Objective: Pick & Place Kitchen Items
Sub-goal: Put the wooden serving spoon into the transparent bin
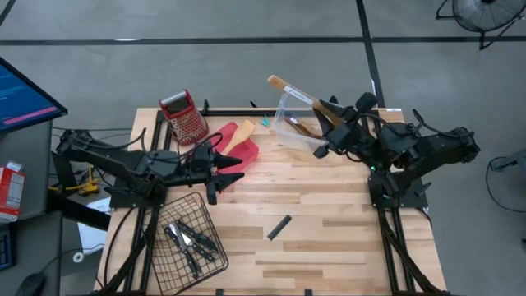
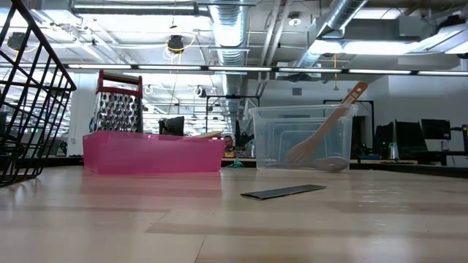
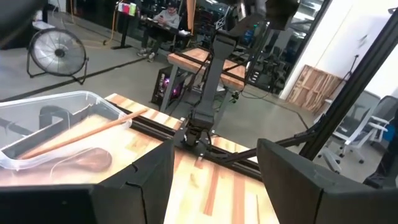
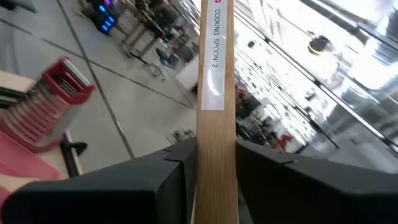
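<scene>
My right gripper [image 1: 331,122] is shut on a light wooden spoon [image 1: 289,89] above a clear plastic container [image 1: 296,125] at the table's far side. Another wooden spoon [image 2: 325,135] lies in that container, its handle leaning on the rim. My left gripper [image 1: 220,174] is open and empty beside the red tray [image 1: 244,153], which holds a wooden spatula [image 1: 238,136]. Several black-handled knives [image 1: 191,238] lie in a black wire basket [image 1: 168,263] at the near left. One dark strip [image 1: 279,228] lies flat on the table. My right gripper pinches the spoon's handle [image 4: 216,134] between its two fingers [image 4: 177,165]. The handle runs forward along the fingers, its labelled free end [image 1: 275,80] pointing toward the table's far left. The spoon is lifted clear above the container.
A red-topped metal box grater [image 1: 186,115] stands at the far left, behind the tray. Bare wood lies around the lone strip [image 2: 284,191] in the table's middle and near right. A person sits at a desk beyond the table [image 3: 166,15].
</scene>
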### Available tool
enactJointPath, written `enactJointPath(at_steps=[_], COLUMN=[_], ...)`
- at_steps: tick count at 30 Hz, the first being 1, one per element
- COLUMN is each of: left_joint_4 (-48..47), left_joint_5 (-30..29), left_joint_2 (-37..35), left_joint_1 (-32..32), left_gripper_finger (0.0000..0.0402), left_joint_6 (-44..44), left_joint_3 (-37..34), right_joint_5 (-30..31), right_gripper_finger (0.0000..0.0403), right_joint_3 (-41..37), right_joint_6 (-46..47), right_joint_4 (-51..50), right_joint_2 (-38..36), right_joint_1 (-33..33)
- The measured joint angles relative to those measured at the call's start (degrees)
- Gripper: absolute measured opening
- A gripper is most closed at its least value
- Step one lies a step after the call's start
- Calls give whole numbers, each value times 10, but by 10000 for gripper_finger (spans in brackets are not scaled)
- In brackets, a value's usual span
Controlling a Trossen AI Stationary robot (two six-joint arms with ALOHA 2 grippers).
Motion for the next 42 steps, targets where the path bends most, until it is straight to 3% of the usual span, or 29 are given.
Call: enactJointPath(at_steps=[10, 14, 17, 19, 25, 32, 42], left_joint_4=[8, 10, 11, 11, 11, 12, 20], left_joint_5=[-2, -12, -14, -14, -14, -13, -21], left_joint_2=[0, 0, 0, 0, 0, 0, 0], left_joint_1=[0, 2, 8, 9, 9, 12, 12], left_gripper_finger=[209, 209, 209, 209, 209, 209, 209], left_joint_6=[17, 19, 31, 33, 34, 35, 78], left_joint_3=[0, 0, 0, 0, 0, 0, 0], right_joint_5=[171, 197, 191, 149, -73, -316, -359], right_gripper_finger=[94, 97, 99, 99, 100, 99, 98], right_joint_3=[0, 0, 0, 0, -1, 0, -1], right_joint_6=[26, 75, 182, 276, 522, 549, 466], right_joint_4=[-56, -147, -259, -351, -583, -651, -610], right_joint_2=[0, -1, -2, -2, 4, 38, 157], right_joint_1=[-28, -47, -64, -76, -171, -313, -426])
